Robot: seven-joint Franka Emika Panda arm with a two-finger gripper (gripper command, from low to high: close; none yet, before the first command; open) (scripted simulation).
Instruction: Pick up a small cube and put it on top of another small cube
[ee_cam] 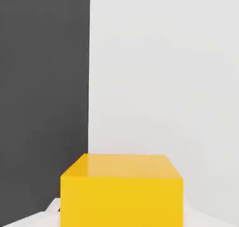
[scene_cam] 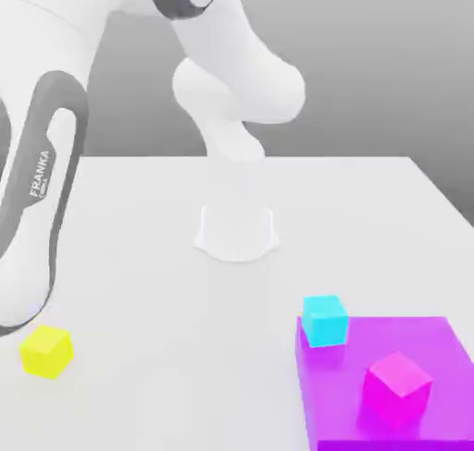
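Note:
A small yellow cube (scene_cam: 46,350) rests on the white table near the exterior view's left edge, close beside the arm's grey-and-white link (scene_cam: 37,208). The hand view looks at a different, orange cube from very near. A cyan cube (scene_cam: 325,319) stands at the far left corner of a flat purple block (scene_cam: 426,347). A magenta cube (scene_cam: 397,387) sits further toward the front on that same block. Nothing in the frames shows the yellow cube being held.
The arm's white base (scene_cam: 237,231) stands at the table's middle back. The purple block takes up the front right corner of the table (scene_cam: 167,282). In the hand view a dark area (ee_cam: 44,95) borders the white surface.

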